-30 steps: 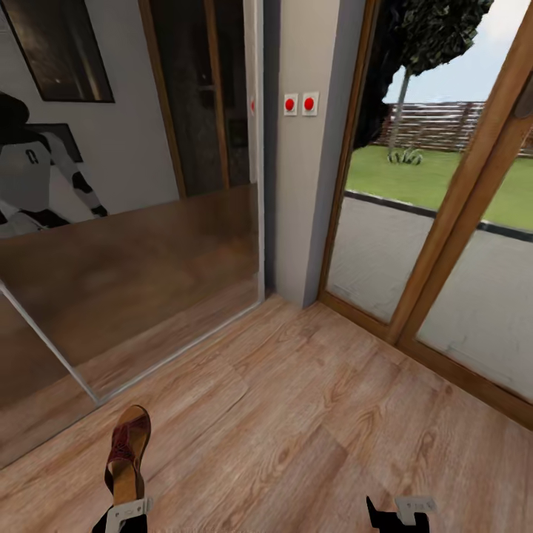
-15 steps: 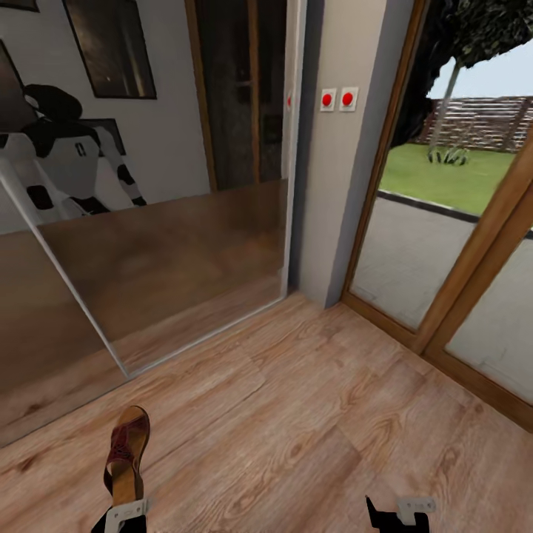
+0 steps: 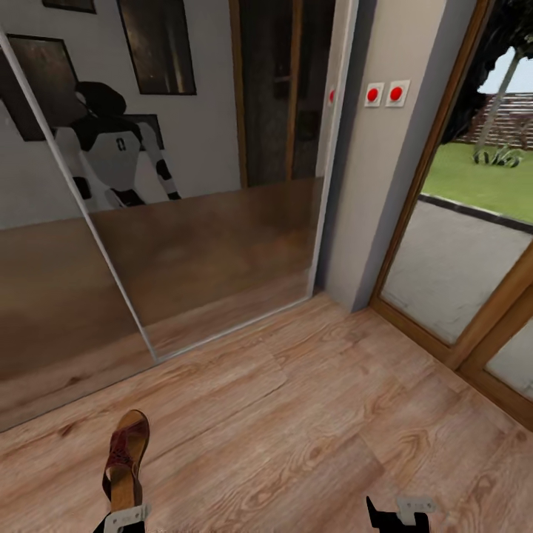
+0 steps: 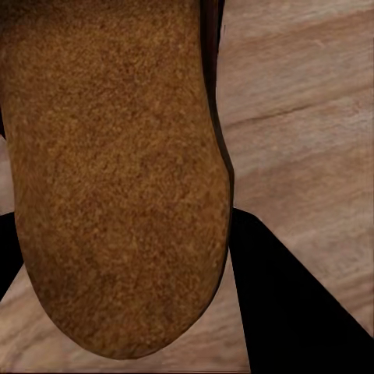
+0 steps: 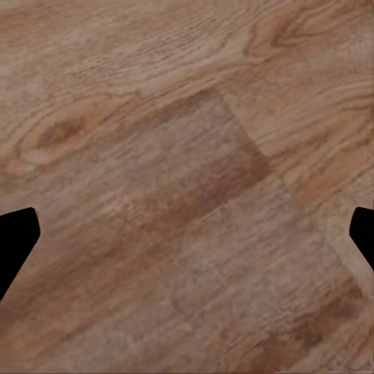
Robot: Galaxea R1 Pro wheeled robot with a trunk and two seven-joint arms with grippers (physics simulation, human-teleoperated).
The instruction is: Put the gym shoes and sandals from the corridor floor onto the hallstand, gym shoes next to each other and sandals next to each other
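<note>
One sandal [image 3: 124, 457] juts forward, heel clamped in the left pincer [image 3: 122, 516].

Dark red sandal [image 3: 126, 459] with tan insole; wood-grain floor [image 3: 311, 429].

A mirrored sliding wardrobe [image 3: 185, 244] stands left of the grey wall pillar [image 3: 385, 185]; glazed wooden doors [image 3: 474, 244] stand right of it.

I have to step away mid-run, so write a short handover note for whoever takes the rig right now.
Left tool: shut on one sandal, carried above the corridor floor, toe pointing forward.
Right tool: open, nothing in it; wood floor below.
Ahead: mirrored wardrobe and glass door.
Done: one sandal picked up.
Left: find the hallstand, place this sandal, then fetch its mate and both gym shoes.
</note>
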